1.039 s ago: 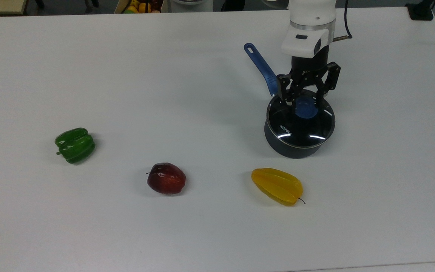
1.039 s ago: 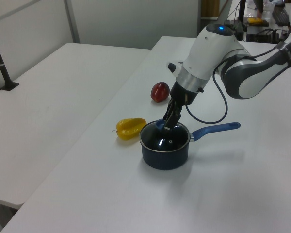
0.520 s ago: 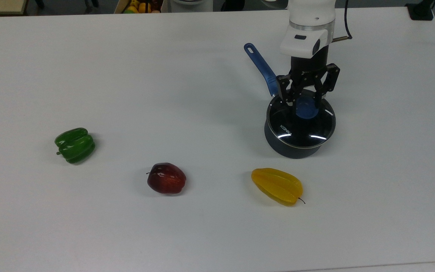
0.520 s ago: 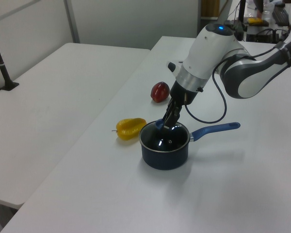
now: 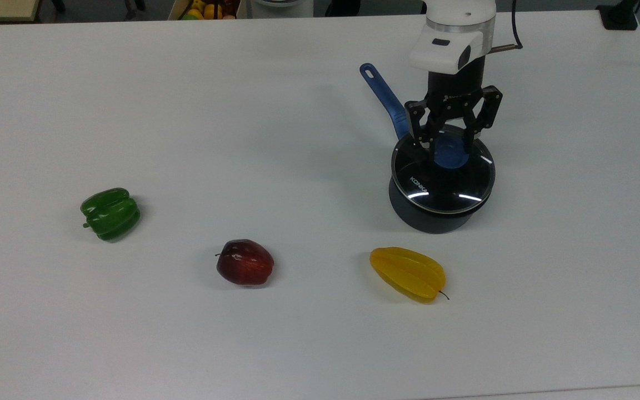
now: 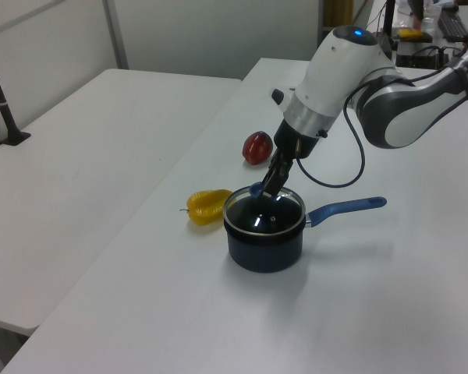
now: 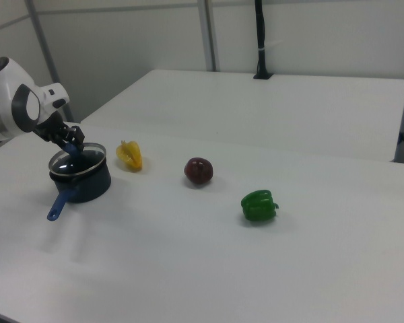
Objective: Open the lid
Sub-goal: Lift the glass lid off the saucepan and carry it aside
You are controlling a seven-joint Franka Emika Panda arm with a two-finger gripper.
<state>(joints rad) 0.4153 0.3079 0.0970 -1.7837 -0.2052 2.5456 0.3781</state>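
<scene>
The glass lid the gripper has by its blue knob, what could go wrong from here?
The gripper holds the lid only by its small blue knob, so the glass could slip out and fall onto the saucepan. The lid also looks slightly tilted just above the rim; if it swings it might catch the rim and drag the pan.

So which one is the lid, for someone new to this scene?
Find the robot arm over the white table; below its gripper stands a dark saucepan with a blue handle. The lid is the clear glass disc above it, metal-rimmed, with a blue knob and white KONKA lettering, unlike the nearby fruit.
</scene>
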